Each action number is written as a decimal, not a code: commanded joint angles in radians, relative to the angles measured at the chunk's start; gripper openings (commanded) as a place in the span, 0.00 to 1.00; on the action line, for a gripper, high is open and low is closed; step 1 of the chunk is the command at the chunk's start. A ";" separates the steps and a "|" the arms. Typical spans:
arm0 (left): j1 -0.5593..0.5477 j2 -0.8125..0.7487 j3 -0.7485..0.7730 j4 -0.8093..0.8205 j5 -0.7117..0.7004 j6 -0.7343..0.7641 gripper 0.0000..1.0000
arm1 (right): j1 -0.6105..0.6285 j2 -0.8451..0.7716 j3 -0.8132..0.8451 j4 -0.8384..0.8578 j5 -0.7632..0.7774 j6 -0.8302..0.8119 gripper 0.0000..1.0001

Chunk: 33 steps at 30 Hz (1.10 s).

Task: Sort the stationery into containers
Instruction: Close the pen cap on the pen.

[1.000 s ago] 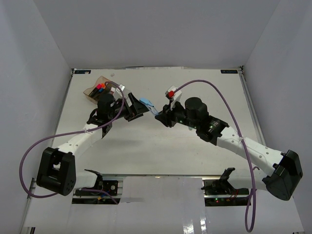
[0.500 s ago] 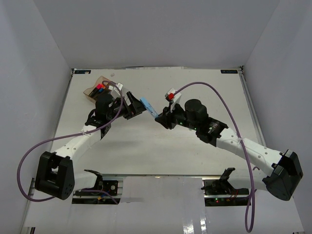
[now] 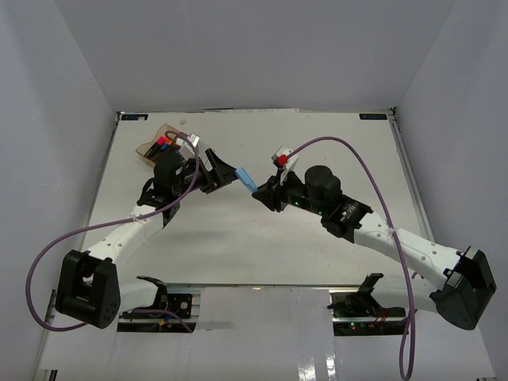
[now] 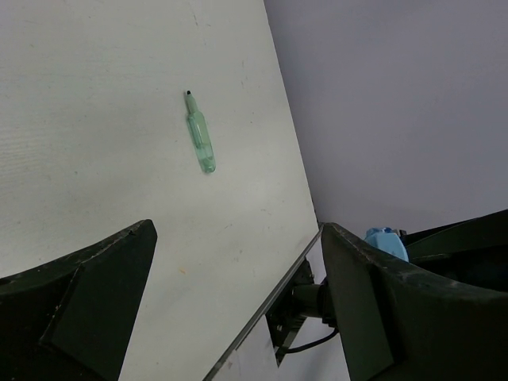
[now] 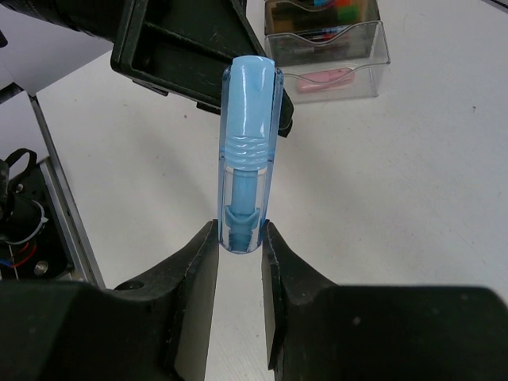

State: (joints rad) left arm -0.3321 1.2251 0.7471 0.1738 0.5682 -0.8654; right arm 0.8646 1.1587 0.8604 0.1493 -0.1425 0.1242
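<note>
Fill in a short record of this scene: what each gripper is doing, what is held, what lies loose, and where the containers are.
Right gripper: shut on pastel blue translucent plastic marker
Left gripper: open, empty, close to that marker's far end
Loose item: slim translucent green marker lying on white table
Containers: transparent plastic organiser tray, near far-left corner, stationery inside

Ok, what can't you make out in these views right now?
- Tray contents: the top edge crops it in the right wrist view; too small from above.
- Blue marker: the left wrist view shows only its tip, the rest hidden behind a finger of the left pincer.
- Green marker: left wrist view only, too small for detail.
</note>
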 commanded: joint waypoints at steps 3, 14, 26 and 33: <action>-0.008 -0.061 0.032 0.013 0.021 0.002 0.95 | 0.004 -0.037 -0.021 0.146 -0.019 0.006 0.20; 0.019 -0.075 0.230 -0.380 -0.045 0.279 0.98 | 0.004 -0.114 -0.161 0.254 -0.046 -0.170 0.14; 0.073 -0.026 0.573 -0.770 0.070 0.505 0.93 | 0.004 -0.174 -0.242 0.300 -0.049 -0.325 0.12; 0.070 0.036 0.577 -0.789 0.346 0.456 0.68 | 0.005 -0.169 -0.230 0.309 -0.089 -0.371 0.12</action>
State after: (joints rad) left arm -0.2630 1.2396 1.3102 -0.5598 0.7750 -0.4076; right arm 0.8646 1.0027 0.6224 0.3931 -0.2012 -0.2012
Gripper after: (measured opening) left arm 0.703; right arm 0.304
